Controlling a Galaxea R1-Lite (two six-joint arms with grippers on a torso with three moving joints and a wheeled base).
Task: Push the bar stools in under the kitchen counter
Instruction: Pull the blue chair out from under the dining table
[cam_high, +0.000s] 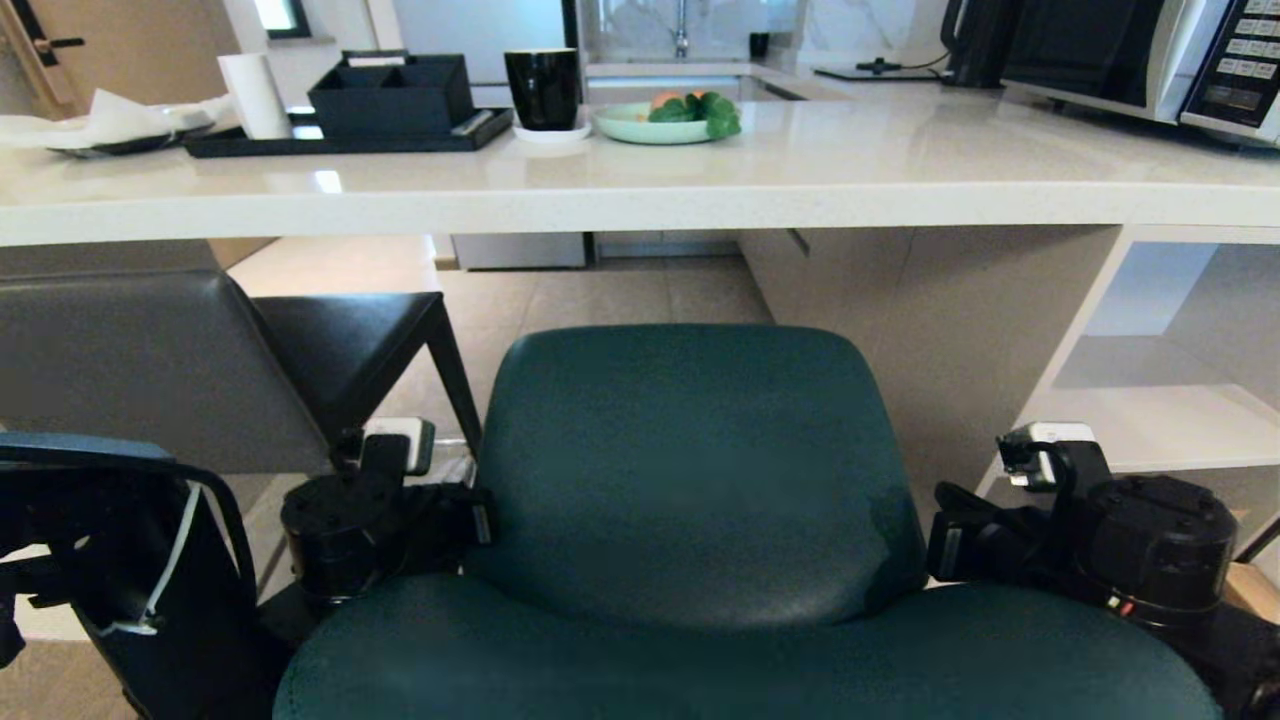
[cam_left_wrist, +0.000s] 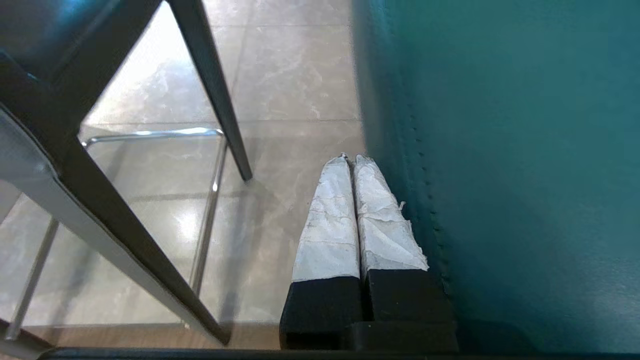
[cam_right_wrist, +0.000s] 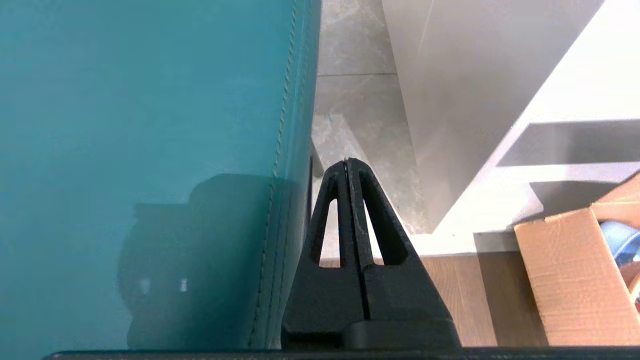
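The teal stool (cam_high: 690, 480) stands directly in front of the robot, its curved back facing the camera and its seat beyond it, short of the kitchen counter (cam_high: 640, 190); floor shows between the stool's seat and the counter's edge above. The left gripper (cam_left_wrist: 350, 159) sits against the left side of the stool's seat, its two white-wrapped fingers (cam_left_wrist: 330, 220) pressed together with nothing between them, lying along the stitched teal edge. The right gripper (cam_right_wrist: 347, 161) is at the right side of the seat, its black fingers likewise closed tight on nothing, just beside the seam; whether either gripper actually presses on the upholstery is hard to judge from these angles. The grey stool (cam_high: 150, 360) stands to the left, its low back and dark seat partly under the counter's edge, its dark legs and a chrome footrest (cam_left_wrist: 210, 200) showing in the left wrist view. On the counter are a black mug (cam_high: 543, 88), a pale green plate (cam_high: 650, 125) holding vegetables, a black tray (cam_high: 340, 140) and a microwave (cam_high: 1150, 60). A cardboard box (cam_right_wrist: 575, 280) lies on the floor to the right.
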